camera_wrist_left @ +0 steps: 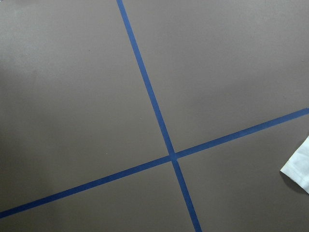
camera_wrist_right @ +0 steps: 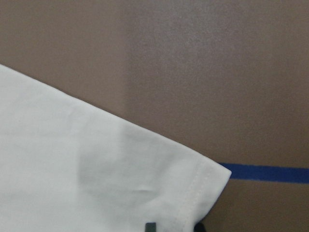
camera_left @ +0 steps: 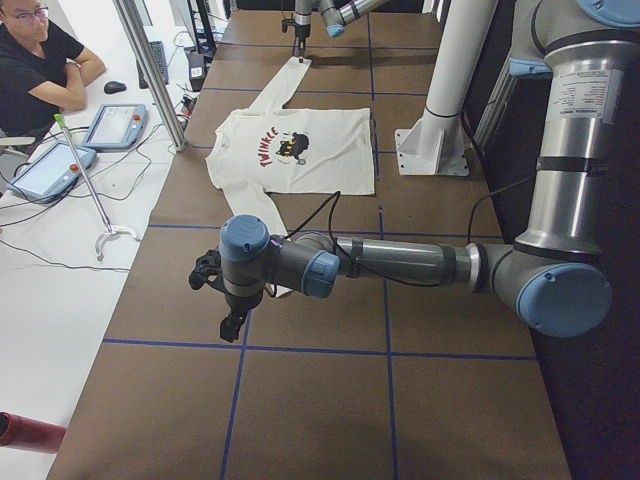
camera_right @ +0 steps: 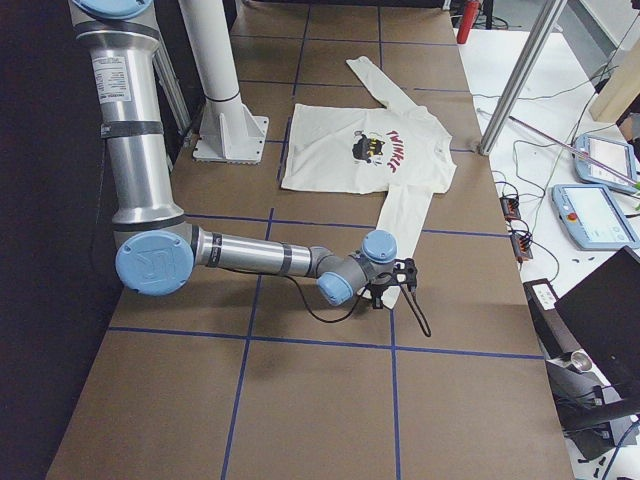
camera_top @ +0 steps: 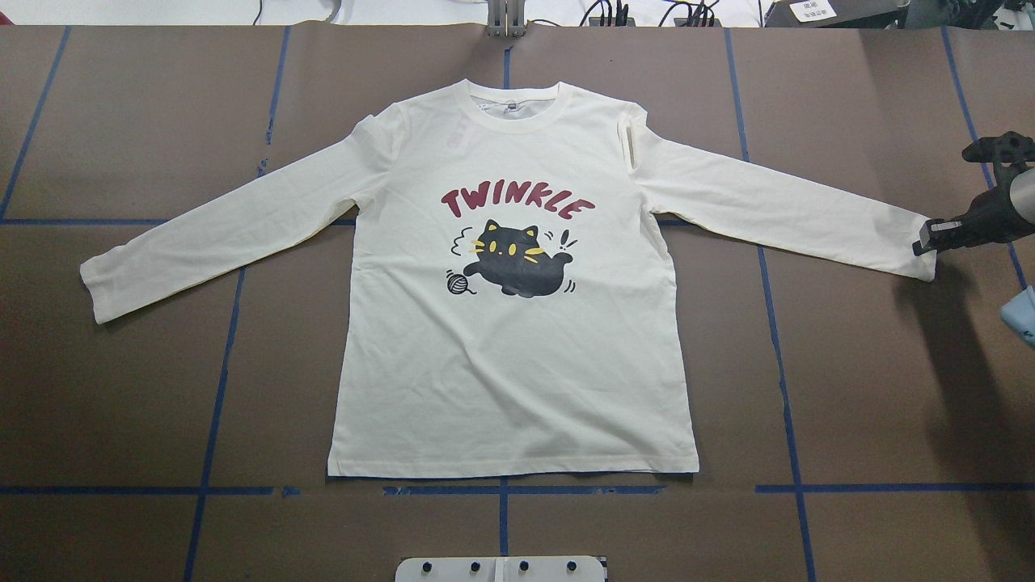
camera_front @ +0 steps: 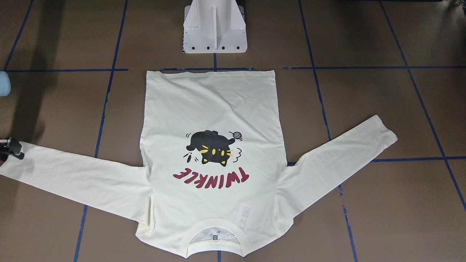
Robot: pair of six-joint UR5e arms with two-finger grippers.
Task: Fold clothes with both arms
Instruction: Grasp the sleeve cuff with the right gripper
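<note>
Right fingers [camera_wrist_right: 150,226]: the two black tips of my right gripper [camera_top: 928,239] stand apart and are not clamped. They are low at the far end of one sleeve, and the wrist view shows the stitched cuff edge lying between them.
Left fingers: my left gripper [camera_left: 231,328] hangs over bare table just beside the other cuff. It shows only from the side, so I cannot tell whether the fingers are apart or together.
Shirt: the cream-white long-sleeved shirt [camera_top: 509,356] lies flat mid-table, print side up, with a black cat, a yarn ball and red "TWINKLE" on it. The collar is on the side away from me and the hem towards me.
Sleeves: both are spread outward and slant slightly towards me. The right cuff [camera_top: 918,257] is at my right fingers. A corner of the left cuff [camera_wrist_left: 297,166] shows at the edge of my left wrist view.
Table: the flat brown table [camera_top: 849,388] is marked with a grid of blue tape lines [camera_wrist_left: 159,130].
Base: the white metal pedestal base [camera_front: 214,32] stands just beyond the hem.
Bystander: a person [camera_left: 35,60] in a black top sits at the far side.
</note>
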